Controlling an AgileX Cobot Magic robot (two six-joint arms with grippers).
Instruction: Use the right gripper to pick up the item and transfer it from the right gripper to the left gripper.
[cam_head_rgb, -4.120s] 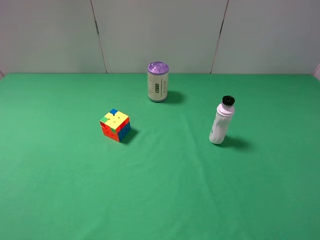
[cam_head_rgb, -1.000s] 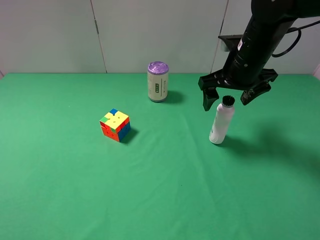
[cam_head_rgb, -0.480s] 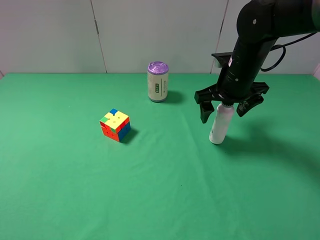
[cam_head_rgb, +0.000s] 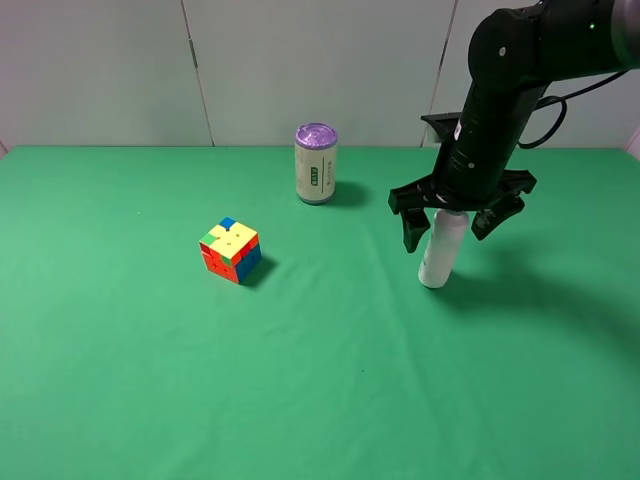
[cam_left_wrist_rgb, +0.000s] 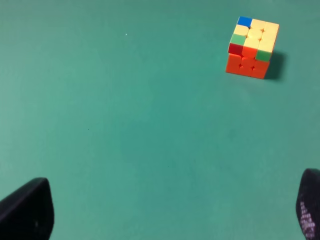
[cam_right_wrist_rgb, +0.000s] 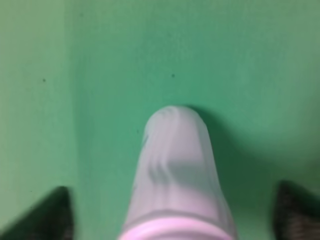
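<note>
Left of centre on the table (cam_head_rgb: 320, 400): a multicoloured puzzle cube (cam_head_rgb: 231, 250) sits alone on the green cloth, well apart from everything else.
Left gripper (cam_left_wrist_rgb: 167, 212): it is outside the high view. Its own wrist camera shows two dark tips at opposite edges of the picture, spread wide with nothing between them, over bare cloth with the cube (cam_left_wrist_rgb: 251, 47) beyond.
Centre back: a cream can (cam_head_rgb: 316, 163) with a purple lid stands upright, well apart from the bottle.
Right of centre, the item (cam_head_rgb: 438, 262): the white bottle stands on its base on the cloth. Its long axis is close to vertical, and its brush cap is hidden under the claw.
Right gripper (cam_head_rgb: 449, 232): it sits over the top of the item, jaws apart with one on each side of the upper body. Neither is seen touching, so nothing is gripped yet.
Deciding relation: the item lies straight below the claw and between the jaws, its long axis in line with the approach. Closing across the shoulder looks like all the pick needs.
Nearer arm: the right arm is at the bottle, while the left is away on the cube's side.
High view only: how far down the bottle the claw sits, and the base resting on the cloth.
Right wrist view only: though blurred, it shows green cloth on both sides between the bottle (cam_right_wrist_rgb: 175, 165) and the jaws, and the bottle roughly centred in the right gripper (cam_right_wrist_rgb: 175, 215).
</note>
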